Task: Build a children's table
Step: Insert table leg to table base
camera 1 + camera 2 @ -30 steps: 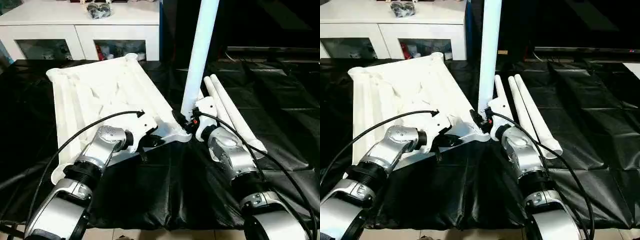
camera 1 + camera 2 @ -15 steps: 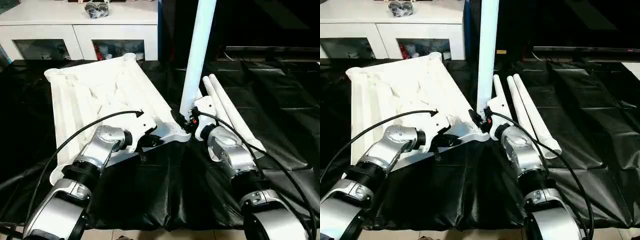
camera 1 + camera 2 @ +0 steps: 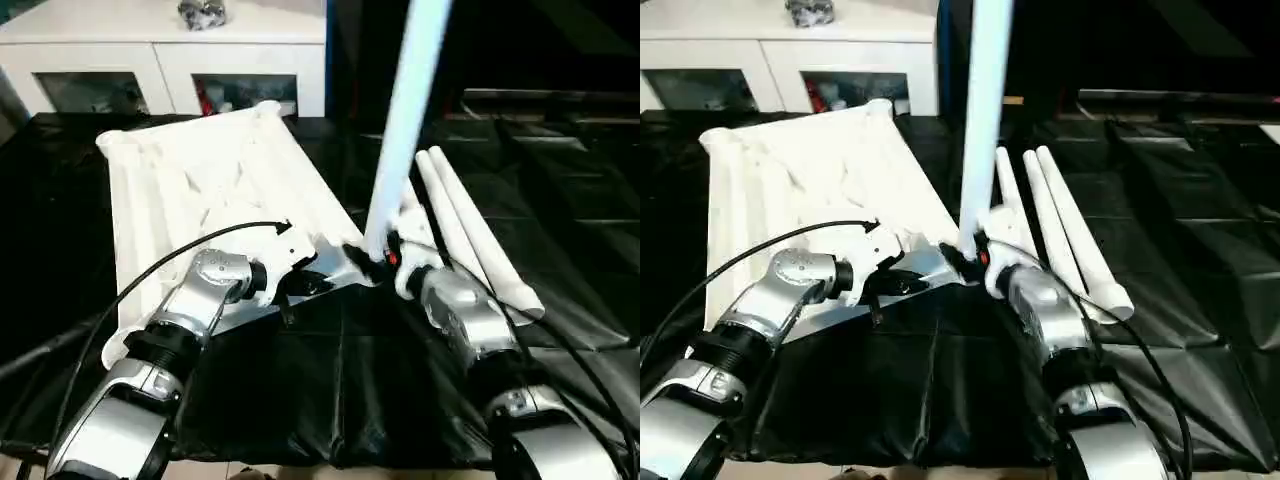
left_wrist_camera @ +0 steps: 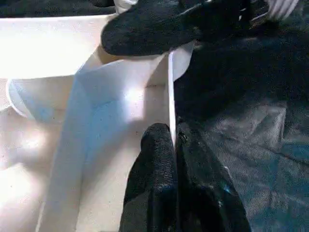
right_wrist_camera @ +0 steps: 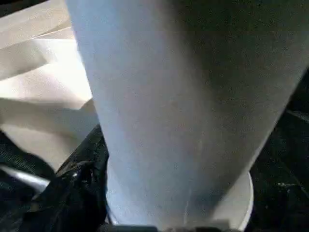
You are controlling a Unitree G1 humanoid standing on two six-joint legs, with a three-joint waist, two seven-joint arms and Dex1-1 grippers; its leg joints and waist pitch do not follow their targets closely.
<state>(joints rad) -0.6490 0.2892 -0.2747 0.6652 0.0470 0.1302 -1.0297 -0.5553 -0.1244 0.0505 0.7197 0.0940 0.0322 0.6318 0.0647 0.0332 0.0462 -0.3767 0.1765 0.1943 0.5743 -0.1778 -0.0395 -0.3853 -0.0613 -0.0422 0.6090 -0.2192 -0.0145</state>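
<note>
Tabletop: upside down on black-draped table.
Upright leg: in tabletop's near corner socket.
Spare legs: beside that corner.
Left gripper: jaws pinching tabletop's edge.
Right gripper: at leg's base; jaw state unclear.
Handling: probably light, stiff, slippery; grip low.

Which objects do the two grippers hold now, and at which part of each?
The left gripper is shut on the tabletop, pinching the thin rim wall at its near corner. Whether the right gripper, at the base of the upright leg, grips it cannot be told.
</note>
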